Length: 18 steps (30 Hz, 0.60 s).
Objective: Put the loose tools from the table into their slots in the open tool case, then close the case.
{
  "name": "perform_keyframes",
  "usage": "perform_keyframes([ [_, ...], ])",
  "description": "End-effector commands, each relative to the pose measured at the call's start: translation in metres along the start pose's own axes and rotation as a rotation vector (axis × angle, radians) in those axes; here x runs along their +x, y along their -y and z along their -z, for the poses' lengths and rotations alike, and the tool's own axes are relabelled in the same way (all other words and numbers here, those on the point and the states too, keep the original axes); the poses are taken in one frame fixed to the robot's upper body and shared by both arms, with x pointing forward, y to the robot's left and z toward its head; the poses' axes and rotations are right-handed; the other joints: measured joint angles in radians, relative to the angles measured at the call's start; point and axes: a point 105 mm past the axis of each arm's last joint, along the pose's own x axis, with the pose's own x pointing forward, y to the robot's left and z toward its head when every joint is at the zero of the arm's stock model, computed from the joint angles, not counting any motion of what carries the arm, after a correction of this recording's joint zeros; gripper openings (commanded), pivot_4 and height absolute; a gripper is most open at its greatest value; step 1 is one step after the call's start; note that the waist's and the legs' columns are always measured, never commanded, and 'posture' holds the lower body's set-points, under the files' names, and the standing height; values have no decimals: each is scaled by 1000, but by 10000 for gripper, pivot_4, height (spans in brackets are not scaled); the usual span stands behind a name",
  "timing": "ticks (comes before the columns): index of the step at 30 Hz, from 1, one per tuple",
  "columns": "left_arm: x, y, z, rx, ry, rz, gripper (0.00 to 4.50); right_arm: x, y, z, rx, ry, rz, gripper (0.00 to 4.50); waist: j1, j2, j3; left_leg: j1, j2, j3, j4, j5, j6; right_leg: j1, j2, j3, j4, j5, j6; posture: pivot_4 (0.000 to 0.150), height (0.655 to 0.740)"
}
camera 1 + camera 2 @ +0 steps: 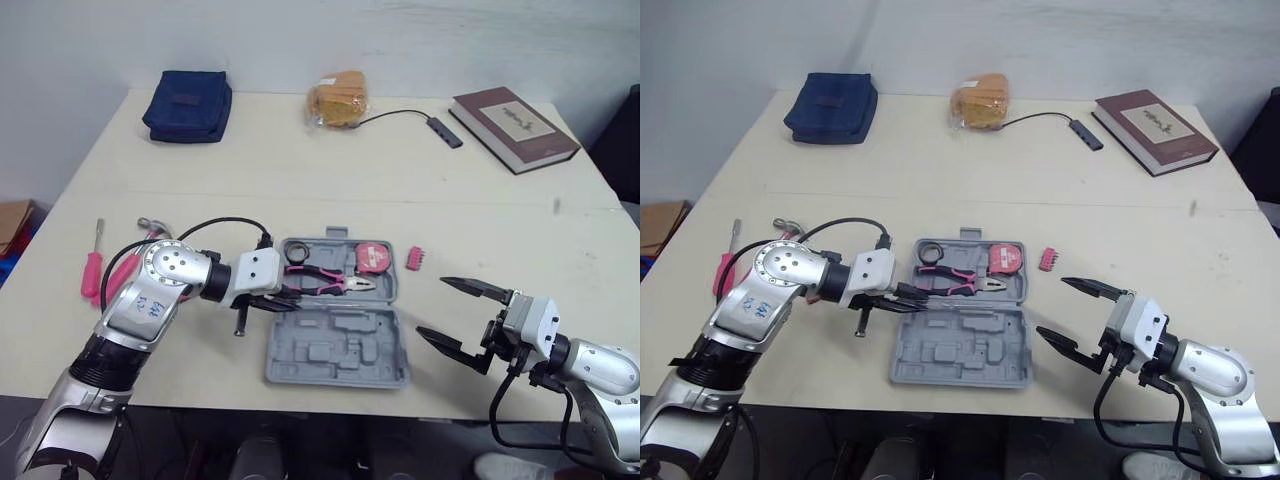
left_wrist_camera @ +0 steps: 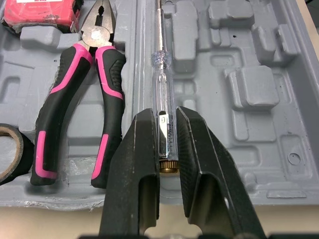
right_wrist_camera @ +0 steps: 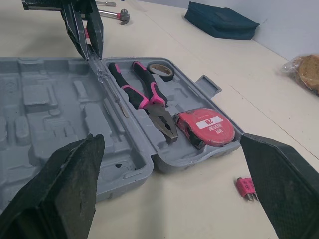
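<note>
Left tool [image 2: 166, 119]: clamped narrow on the tester's [image 2: 160, 74] clear handle, right at the case's [image 1: 335, 375] left edge.
Tester: stretched along the case's hinge ridge, just beside the pliers [image 1: 325, 282], tip pointing inward.
Right tool [image 1: 432, 306]: spread wide, empty, near the case's right side.
Far half of the case: pliers, tape measure [image 1: 374, 257], tape roll [image 1: 297, 252].
Off the case: bits [image 1: 414, 258] just right; screwdriver [image 1: 92, 272] and hammer [image 1: 150, 226] well left on the tabletop [image 1: 300, 170].

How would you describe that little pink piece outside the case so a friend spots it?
Find the open grey tool case near the front of the table. Off its far right corner, past the red tape measure, lies the pink piece. Unlike the pink-handled pliers, it sits outside the case.
</note>
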Motion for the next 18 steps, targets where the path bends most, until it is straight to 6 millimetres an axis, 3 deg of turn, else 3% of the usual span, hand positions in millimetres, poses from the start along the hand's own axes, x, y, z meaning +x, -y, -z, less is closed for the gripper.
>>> perform_keyframes([
  [1,1,1,-8,38,-4,-2,105,1,1,-5,-17,24,1,45000,1,0,0,0,0,0,0,0,0,0,0,0,0,0,0,1500,7400],
  [5,6,5,2,27,-83,6,105,2,1,-5,-19,24,2,45000,2,0,0,0,0,0,0,0,0,0,0,0,0,0,0,1500,7400],
  [18,15,2,6,32,-95,-23,105,2,0,-5,-18,26,6,45000,2,0,0,0,0,0,0,0,0,0,0,0,0,0,0,1500,7400],
])
